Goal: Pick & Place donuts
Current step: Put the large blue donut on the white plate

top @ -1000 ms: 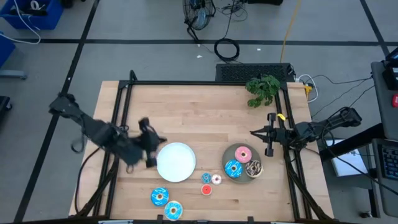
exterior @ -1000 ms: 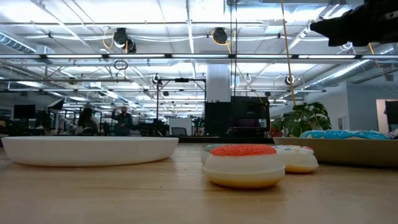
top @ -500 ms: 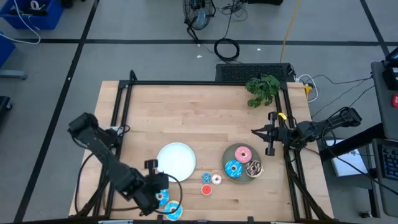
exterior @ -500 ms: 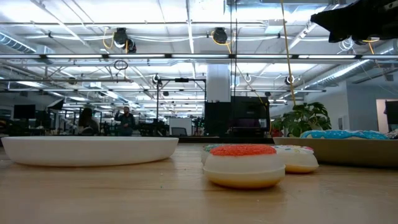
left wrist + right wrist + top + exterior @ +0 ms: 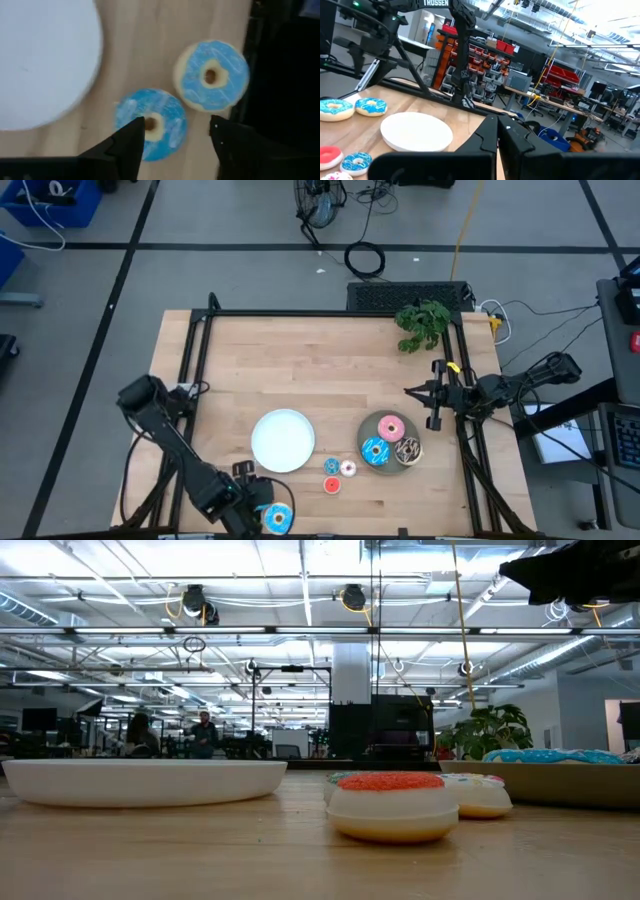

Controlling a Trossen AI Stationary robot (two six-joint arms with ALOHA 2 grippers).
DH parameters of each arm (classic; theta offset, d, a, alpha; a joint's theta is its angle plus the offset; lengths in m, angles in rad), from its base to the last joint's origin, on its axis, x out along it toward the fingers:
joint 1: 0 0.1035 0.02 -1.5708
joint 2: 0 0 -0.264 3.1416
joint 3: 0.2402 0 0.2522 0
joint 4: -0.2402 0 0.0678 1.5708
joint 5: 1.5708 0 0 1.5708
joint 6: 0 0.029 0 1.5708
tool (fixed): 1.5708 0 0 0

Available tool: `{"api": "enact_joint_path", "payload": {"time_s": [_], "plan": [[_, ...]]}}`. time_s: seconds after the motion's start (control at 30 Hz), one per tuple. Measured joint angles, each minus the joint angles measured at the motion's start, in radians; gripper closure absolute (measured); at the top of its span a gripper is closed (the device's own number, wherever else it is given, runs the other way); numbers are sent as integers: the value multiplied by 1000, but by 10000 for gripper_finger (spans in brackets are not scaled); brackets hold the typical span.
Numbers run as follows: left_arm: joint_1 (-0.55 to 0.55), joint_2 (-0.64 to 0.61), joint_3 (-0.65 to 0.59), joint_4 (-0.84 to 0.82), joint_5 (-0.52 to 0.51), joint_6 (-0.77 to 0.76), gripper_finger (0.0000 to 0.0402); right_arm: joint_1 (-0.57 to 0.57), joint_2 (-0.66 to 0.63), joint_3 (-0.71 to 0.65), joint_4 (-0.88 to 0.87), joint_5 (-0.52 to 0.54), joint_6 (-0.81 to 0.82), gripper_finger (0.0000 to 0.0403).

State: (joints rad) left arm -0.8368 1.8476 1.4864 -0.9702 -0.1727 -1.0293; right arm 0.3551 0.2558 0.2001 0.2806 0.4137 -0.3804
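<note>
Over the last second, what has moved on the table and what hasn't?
The left end effector swung from beside the white plate down to the table's near edge and opened; it now hovers over one blue donut, with a second blue donut alongside. Nothing has been picked up. The right end effector stayed shut at the right edge; plates and donuts are unmoved.

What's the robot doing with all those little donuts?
It is sorting toy donuts. The left gripper is down at the table's near edge with its fingers open over a blue-iced donut, and another blue donut lies right beside it. It has not grabbed one yet. The white plate has nothing on it, while the grey plate holds three donuts. The right gripper waits, shut, at the table's right side.
</note>
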Motion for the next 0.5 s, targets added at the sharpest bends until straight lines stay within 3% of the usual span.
{"api": "enact_joint_path", "payload": {"time_s": [0.2,0.4,0.5], "plan": [[-9,31,0,45,-6,-38,154,0,0,0,0,0,-7,403],[-20,71,0,55,93,-53,153,0,0,0,0,0,-10,403],[-29,82,-1,44,88,-31,153,0,0,0,0,0,-17,403]]}}
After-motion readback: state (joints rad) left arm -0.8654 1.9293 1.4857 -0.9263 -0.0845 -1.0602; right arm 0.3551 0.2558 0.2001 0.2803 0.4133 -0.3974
